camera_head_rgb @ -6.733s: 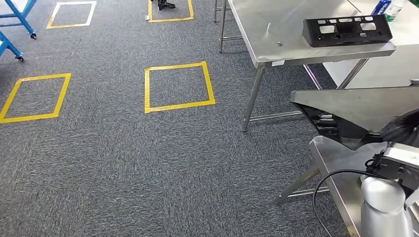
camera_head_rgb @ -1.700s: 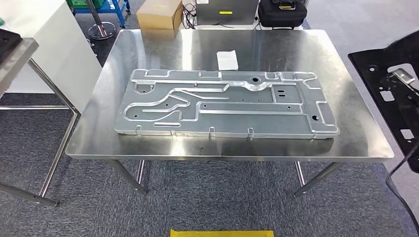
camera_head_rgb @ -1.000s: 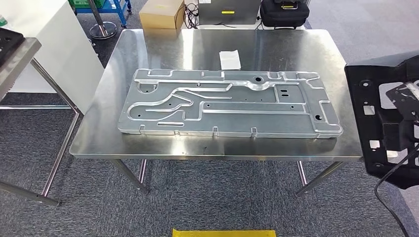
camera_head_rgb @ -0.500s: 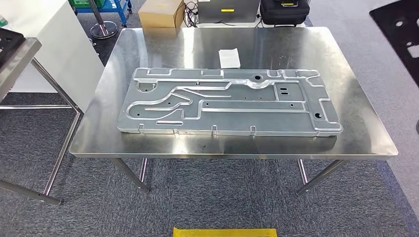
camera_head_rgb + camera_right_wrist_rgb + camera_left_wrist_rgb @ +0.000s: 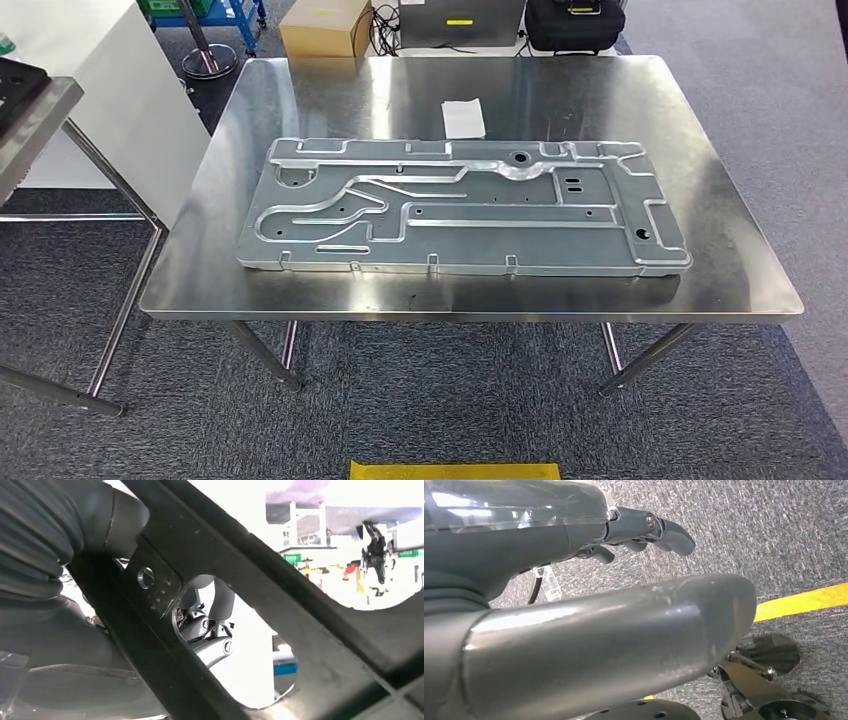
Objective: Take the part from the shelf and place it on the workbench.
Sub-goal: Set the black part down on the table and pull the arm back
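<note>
— Where is the part [image 5: 280, 595] at this moment?

— In the right hand [image 5: 75, 580]. The right wrist view has the black plastic part running slantwise across the frame, with large cut-outs in it. The thick grey thumb lies against one face, and the darker fingers [image 5: 210, 630] show through a cut-out, curled round the other face. So that hand grips the part, well clear of the table.

— And the workbench [image 5: 740, 260]?

— The head view looks down on the steel workbench straight ahead. A long stamped metal panel [image 5: 460, 210] lies flat across its middle, lengthwise from left to right, with a small white paper slip [image 5: 463, 118] just beyond its far edge (touching it or not, I cannot tell).

— The left hand [image 5: 644, 530]?

— It hangs low, above grey carpet [image 5: 784, 535] with a strip of yellow tape [image 5: 804, 600]. Its thumb juts forward and the darker fingers are loosely bent and apart, with nothing in them.

— Anything else nearby?

— A cardboard box [image 5: 322, 25] and a black case [image 5: 574, 22] stand on a white surface past the far edge of the workbench, and a second steel table [image 5: 35, 110] sits at the left.
</note>
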